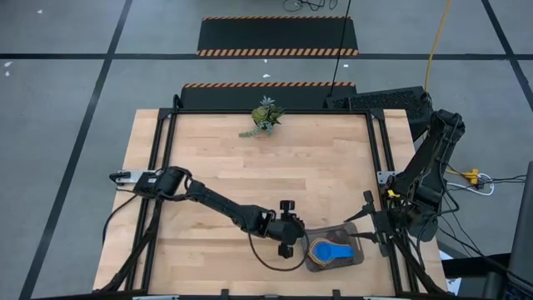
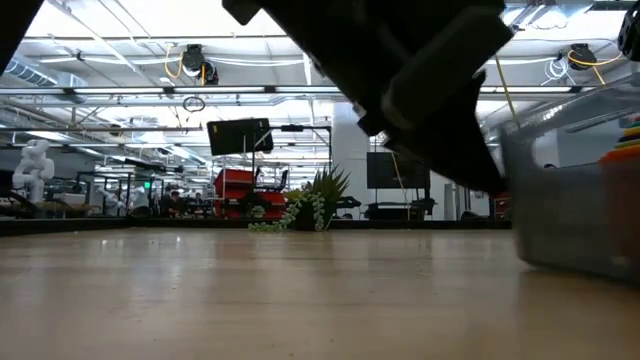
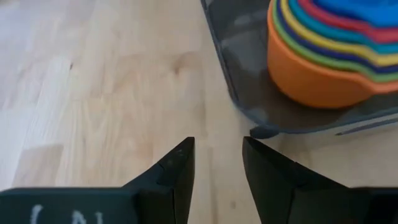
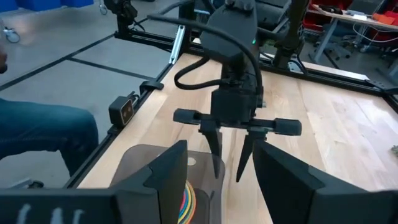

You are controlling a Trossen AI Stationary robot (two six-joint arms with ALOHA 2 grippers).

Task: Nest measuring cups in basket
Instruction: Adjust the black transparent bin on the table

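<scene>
Nearest to us, the left arm's dark bulk fills the top of the low view and hides much of the room behind. We see the wooden bench (image 1: 266, 179) under everything, framed by black rails.

Both arms work at the bench's near right corner. The left arm (image 1: 216, 202) reaches in from the left edge, and its left end effector (image 4: 229, 163) hangs just beside the basket's left side, its fingers (image 3: 171, 171) parted with bare wood between them, grasping nothing. The right arm (image 1: 429, 175) comes down the right edge, and its right end effector (image 1: 364, 223) sits at the basket's right side; its fingers (image 4: 163, 171) stand apart well above the basket's right end, clear of it.

Between the two stands the basket (image 1: 354, 260), a dark tray with rounded corners. Inside it the measuring cups (image 1: 331, 250) are stacked one in another, orange outermost, then green, dark blue, yellow, teal and red rims, with a blue cup on top.

At the far edge, well apart from all this, lies a small green plant sprig (image 1: 265, 117). Off the bench's left side, a person's leg in blue trousers (image 4: 40, 134) shows in the right wrist view.
</scene>
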